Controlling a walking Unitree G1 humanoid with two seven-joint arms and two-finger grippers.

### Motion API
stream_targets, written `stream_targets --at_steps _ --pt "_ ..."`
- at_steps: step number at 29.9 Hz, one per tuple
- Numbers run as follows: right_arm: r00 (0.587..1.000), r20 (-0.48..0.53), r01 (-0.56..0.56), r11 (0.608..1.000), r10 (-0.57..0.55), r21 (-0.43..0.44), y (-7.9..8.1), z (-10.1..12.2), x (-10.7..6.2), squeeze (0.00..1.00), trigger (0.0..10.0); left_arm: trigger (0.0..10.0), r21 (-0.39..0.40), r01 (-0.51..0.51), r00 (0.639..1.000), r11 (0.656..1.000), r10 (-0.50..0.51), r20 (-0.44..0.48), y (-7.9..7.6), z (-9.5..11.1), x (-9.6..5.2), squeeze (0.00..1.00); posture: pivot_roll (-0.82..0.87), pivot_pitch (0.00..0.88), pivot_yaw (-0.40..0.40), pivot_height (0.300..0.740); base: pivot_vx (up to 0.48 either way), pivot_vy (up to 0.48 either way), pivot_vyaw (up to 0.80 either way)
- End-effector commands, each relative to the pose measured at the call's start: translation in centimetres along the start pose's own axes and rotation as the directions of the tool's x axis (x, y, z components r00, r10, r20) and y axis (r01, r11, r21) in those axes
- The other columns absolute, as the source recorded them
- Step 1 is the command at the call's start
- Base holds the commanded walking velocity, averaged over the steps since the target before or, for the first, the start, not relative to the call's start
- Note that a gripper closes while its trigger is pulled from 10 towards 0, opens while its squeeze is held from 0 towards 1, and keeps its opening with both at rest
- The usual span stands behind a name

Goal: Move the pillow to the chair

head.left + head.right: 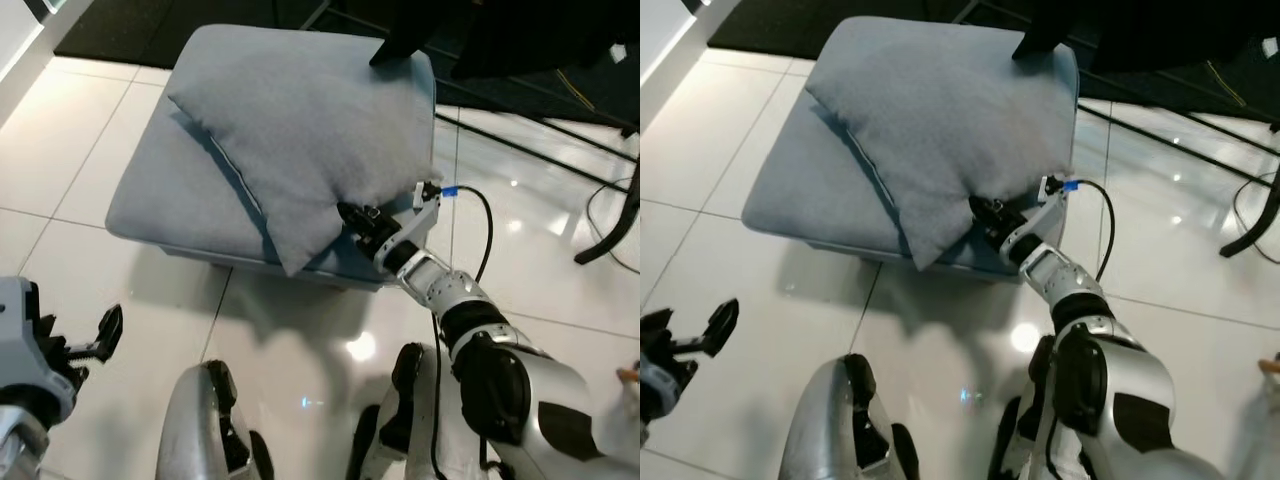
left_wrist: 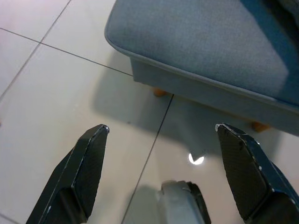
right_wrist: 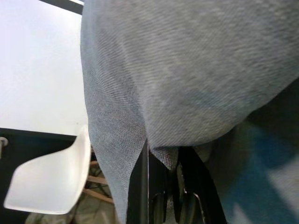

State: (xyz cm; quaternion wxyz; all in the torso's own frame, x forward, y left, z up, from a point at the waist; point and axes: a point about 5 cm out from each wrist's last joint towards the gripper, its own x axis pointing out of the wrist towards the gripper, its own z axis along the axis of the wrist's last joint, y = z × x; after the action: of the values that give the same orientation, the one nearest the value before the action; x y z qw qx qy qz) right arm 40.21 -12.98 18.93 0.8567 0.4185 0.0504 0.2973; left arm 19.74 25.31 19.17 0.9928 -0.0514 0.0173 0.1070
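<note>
Grey pillow (image 1: pixel 300 130) lying on blue ottoman (image 1: pixel 165 195), right gripper (image 1: pixel 352 216) clamped on pillow's near edge, left gripper (image 2: pixel 161 133) spread wide w/ nothing in it, high over tile floor (image 1: pixel 60 250) beside ottoman, white chair (image 3: pixel 46 179) in right wrist view.

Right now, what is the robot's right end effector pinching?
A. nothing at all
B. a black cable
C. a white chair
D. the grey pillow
D: the right end effector is closed on the lower edge of the grey pillow, which lies on the blue footstool; the right wrist view shows the fabric caught between its fingers.
</note>
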Motion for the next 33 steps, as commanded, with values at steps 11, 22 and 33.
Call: stream_targets --at_steps 11,22,33 --pt "0.993 -0.115 0.016 0.986 -0.036 -0.165 -1.1 -0.4 -1.3 0.00 0.0 10.0 -0.100 0.020 0.999 0.995 -0.016 0.046 -2.2 -1.0 4.0 0.00 -0.10 0.259 -0.063 0.370 0.000 0.000 0.00" --pt "0.998 -0.061 -0.019 0.991 0.011 -0.132 -1.0 -0.3 -1.9 0.00 0.0 10.0 -0.149 0.142 0.986 0.979 -0.127 0.110 -6.6 -1.0 8.0 0.00 -0.15 0.083 -0.036 0.395 0.000 0.000 0.00" --pt "0.999 -0.028 -0.048 0.988 0.044 -0.145 0.7 0.1 -0.3 0.00 0.0 10.0 -0.143 0.159 0.979 0.977 -0.136 0.154 -7.2 -0.8 9.4 0.00 -0.14 0.000 -0.046 0.430 0.000 0.000 0.00"
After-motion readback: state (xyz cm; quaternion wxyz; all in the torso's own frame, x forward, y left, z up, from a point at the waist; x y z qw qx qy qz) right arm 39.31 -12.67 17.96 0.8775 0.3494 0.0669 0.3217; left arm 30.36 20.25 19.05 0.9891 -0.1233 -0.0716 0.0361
